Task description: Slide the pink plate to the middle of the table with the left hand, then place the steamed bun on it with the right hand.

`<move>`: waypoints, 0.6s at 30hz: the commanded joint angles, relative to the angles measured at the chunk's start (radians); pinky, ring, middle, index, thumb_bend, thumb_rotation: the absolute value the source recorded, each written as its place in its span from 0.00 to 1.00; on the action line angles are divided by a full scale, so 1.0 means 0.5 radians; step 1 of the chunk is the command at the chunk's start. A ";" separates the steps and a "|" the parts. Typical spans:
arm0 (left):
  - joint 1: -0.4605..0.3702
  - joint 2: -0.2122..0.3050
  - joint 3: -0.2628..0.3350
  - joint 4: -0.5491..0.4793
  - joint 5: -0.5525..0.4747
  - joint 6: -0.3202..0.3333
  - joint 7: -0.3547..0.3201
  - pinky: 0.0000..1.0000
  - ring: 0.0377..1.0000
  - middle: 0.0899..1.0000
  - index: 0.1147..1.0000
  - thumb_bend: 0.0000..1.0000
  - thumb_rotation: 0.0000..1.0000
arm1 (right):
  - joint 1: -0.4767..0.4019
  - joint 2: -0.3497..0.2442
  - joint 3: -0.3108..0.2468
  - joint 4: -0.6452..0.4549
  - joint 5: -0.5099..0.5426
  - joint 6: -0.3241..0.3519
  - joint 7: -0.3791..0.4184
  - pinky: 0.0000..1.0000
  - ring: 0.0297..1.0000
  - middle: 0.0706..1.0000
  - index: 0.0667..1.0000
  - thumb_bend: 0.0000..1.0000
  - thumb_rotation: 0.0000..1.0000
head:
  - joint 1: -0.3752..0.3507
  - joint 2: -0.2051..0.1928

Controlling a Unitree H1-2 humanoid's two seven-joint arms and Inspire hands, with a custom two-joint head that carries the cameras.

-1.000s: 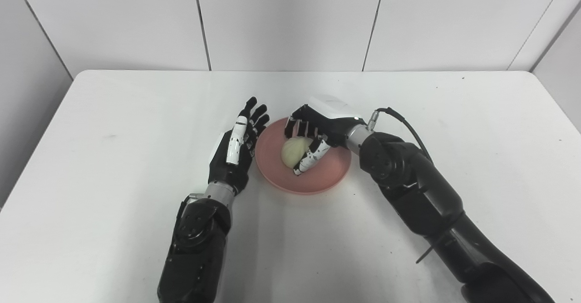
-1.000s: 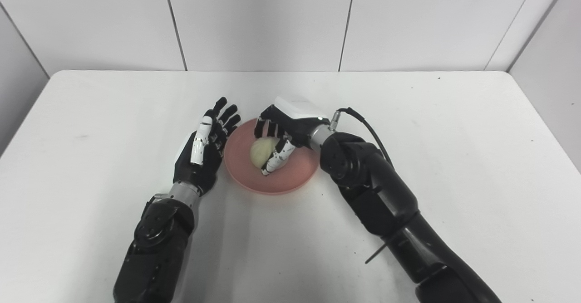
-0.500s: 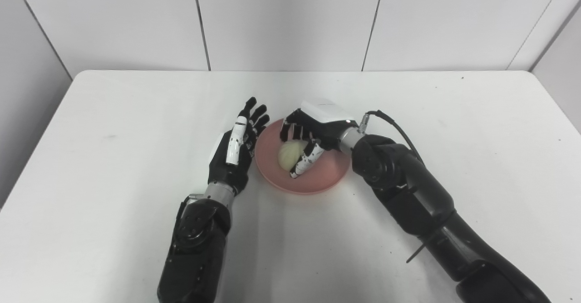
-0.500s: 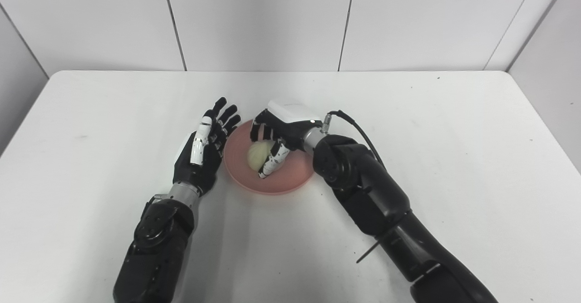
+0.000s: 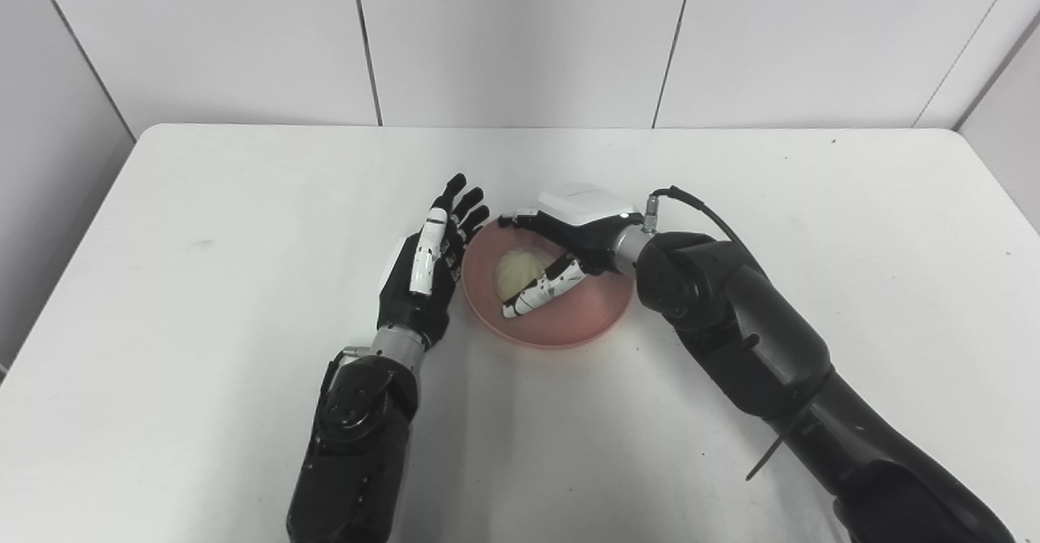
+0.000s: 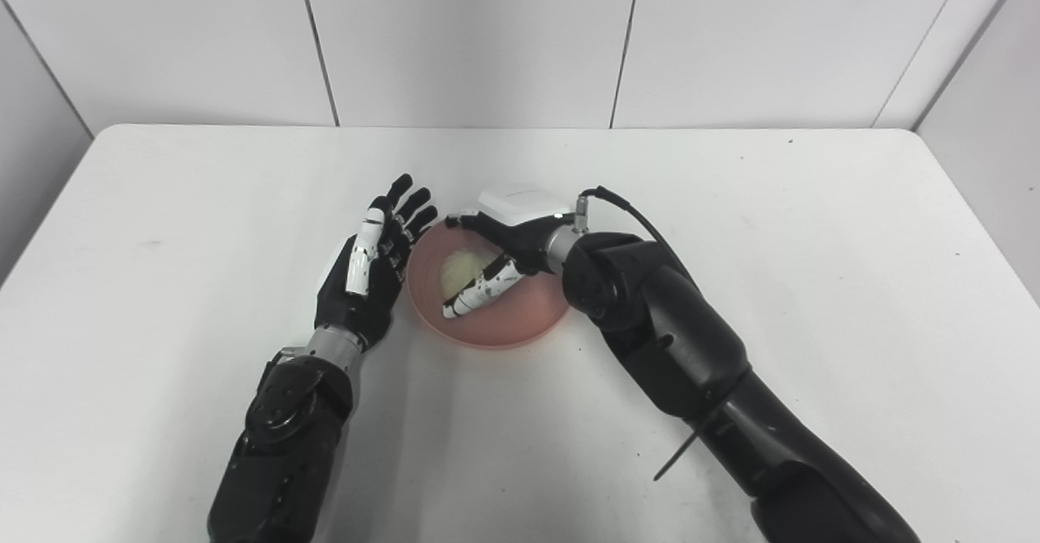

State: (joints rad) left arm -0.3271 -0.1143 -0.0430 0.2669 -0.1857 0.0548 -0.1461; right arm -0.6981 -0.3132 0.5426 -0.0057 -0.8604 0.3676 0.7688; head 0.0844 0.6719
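The pink plate [image 5: 589, 315] lies near the middle of the white table. A pale steamed bun [image 5: 517, 271] rests on its left half. My right hand [image 5: 569, 238] hangs low over the plate with its fingers spread; the thumb lies along the bun's near side and the fingers reach past its far side, no longer clasping it. My left hand [image 5: 426, 271] stands edge-up just left of the plate's rim, open, fingers straight and pointing away from me.
The white table [image 5: 203, 226] runs to grey wall panels at the back. A black cable [image 5: 699, 208] loops off my right wrist above the tabletop.
My right hand has lowered onto the plate and spread its fingers off the bun, which now sits on the plate. The view shifted slightly. My left hand stayed put.
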 commanded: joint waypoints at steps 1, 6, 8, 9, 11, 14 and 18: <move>0.081 -0.002 -0.003 0.068 0.017 0.155 0.032 0.98 0.95 0.95 0.94 0.35 1.00 | -0.132 -0.008 -0.008 -0.109 -0.046 0.062 0.082 0.71 0.88 0.95 0.92 0.84 0.85 | -0.001 0.000; 0.076 0.001 -0.001 0.079 0.015 0.161 0.031 1.00 0.96 0.95 0.94 0.36 1.00 | -0.158 -0.005 -0.023 -0.187 -0.084 0.125 0.201 0.74 0.91 0.97 0.93 0.89 0.88 | -0.007 -0.001; 0.076 0.001 0.002 0.081 0.013 0.168 0.032 1.00 0.96 0.95 0.94 0.36 1.00 | -0.167 -0.008 -0.040 -0.216 -0.088 0.136 0.227 0.74 0.90 0.96 0.93 0.89 0.88 | -0.011 -0.001; 0.075 0.002 0.003 0.081 0.012 0.170 0.032 1.00 0.96 0.95 0.94 0.35 1.00 | -0.170 -0.009 -0.044 -0.224 -0.091 0.138 0.236 0.74 0.90 0.96 0.93 0.88 0.88 | -0.013 -0.001; 0.076 0.006 0.002 0.081 0.018 0.169 0.036 1.00 0.96 0.95 0.95 0.35 1.00 | -0.185 -0.022 -0.054 -0.256 -0.103 0.146 0.264 0.74 0.90 0.95 0.93 0.88 0.89 | -0.020 -0.002; 0.080 0.012 0.002 0.082 0.029 0.163 0.043 1.00 0.96 0.95 0.95 0.35 1.00 | -0.189 -0.037 -0.097 -0.327 -0.107 0.162 0.296 0.74 0.89 0.94 0.92 0.86 0.89 | -0.031 -0.002; 0.091 0.021 0.002 0.059 0.031 0.162 0.039 1.00 0.96 0.95 0.95 0.35 1.00 | -0.139 -0.057 -0.233 -0.419 -0.029 0.117 0.204 0.67 0.85 0.91 0.92 0.83 0.90 | -0.045 0.001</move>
State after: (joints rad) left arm -0.3265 -0.1144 -0.0430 0.2658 -0.1859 0.0572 -0.1462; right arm -0.7318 -0.3274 0.4666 -0.1742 -0.8921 0.4309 0.9232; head 0.0614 0.6734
